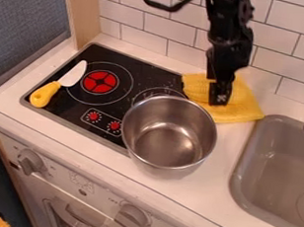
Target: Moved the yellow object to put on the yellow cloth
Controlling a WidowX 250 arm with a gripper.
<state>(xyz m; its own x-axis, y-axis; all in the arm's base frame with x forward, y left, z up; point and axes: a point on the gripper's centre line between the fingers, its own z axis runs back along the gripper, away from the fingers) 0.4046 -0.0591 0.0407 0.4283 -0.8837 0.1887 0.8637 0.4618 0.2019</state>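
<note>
Jaws overhang one yellow cloth (240, 110), one pot (169, 139) near it, one knife (70, 77) apart.

A single fixed camera looks down at a slant from above the counter's front, facing the tiled wall.

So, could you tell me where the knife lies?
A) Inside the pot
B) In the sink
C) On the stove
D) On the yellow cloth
C: the knife lies across the left side of the black stove top, beside the red burner.
</note>
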